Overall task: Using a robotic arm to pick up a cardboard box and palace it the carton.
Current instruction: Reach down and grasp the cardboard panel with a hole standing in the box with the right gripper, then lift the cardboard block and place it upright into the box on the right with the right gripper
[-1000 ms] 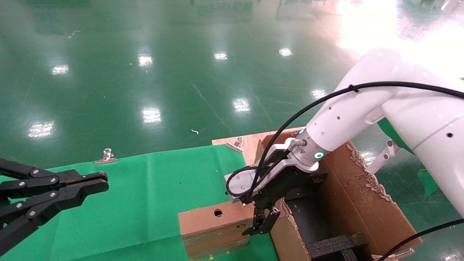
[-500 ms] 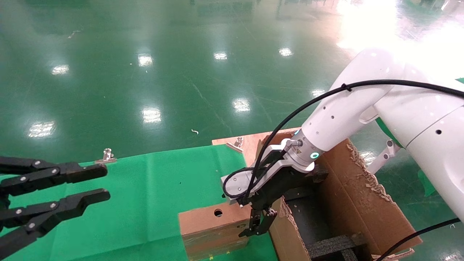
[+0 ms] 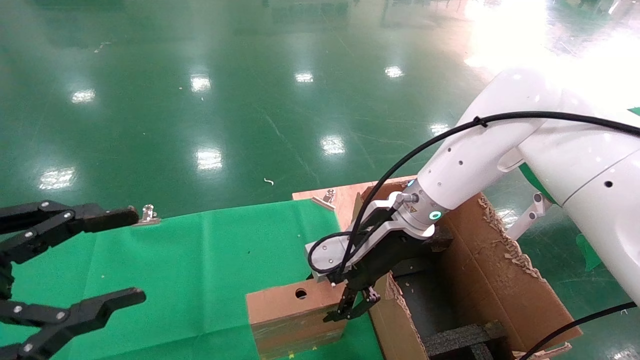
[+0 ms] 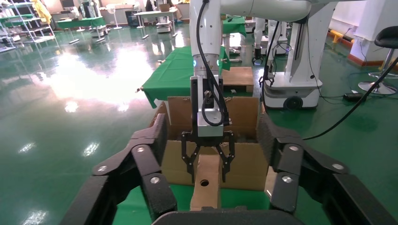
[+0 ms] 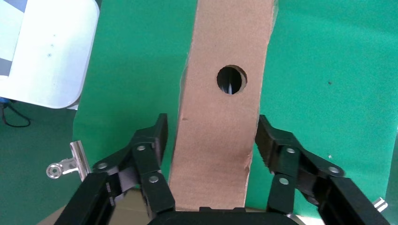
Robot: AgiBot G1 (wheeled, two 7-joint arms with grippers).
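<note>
Head view: right gripper point(image 3: 352, 306) spread over the end of the cardboard box point(image 3: 295, 316), upright on the green surface point(image 3: 200, 260) just beside the carton point(image 3: 490, 280); left gripper point(image 3: 75, 265) wide open, empty, off to the side. Left wrist view: box point(image 4: 206, 180) between open fingers, carton point(image 4: 244, 164) behind. Right wrist view: fingers point(image 5: 155, 140) flanking the box point(image 5: 218, 122), apparently not gripping; grasp, lift and placing still ahead.

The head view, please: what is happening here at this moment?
The right tool of the white robotic arm is lowered over the small cardboard box, its open fingers on either side of the narrow holed face and apart from it. The box stands on the green cloth, next to the carton. The left tool hangs open at the left, holding nothing.
</note>
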